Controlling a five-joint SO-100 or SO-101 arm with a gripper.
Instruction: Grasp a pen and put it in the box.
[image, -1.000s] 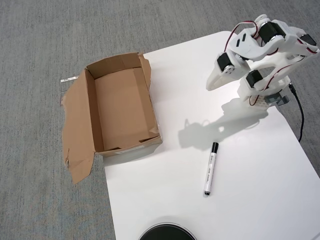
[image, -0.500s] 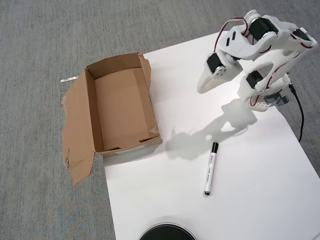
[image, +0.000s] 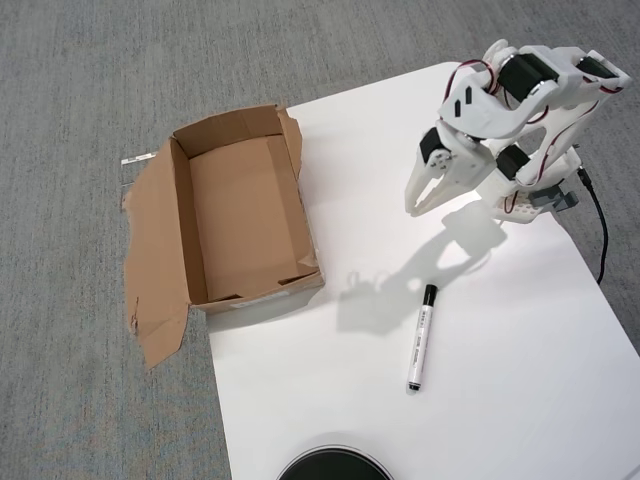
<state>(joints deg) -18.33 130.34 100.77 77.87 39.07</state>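
Pen (image: 421, 337) lies on white table (image: 500, 400) beside grey carpet (image: 80, 80).

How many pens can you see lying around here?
1. The pen lies on the white table, right of the box and below the gripper in the overhead view. The box looks empty.

Pen (image: 421, 338) on table (image: 500, 380), box (image: 240, 215) empty, claw (image: 415, 203) apart.
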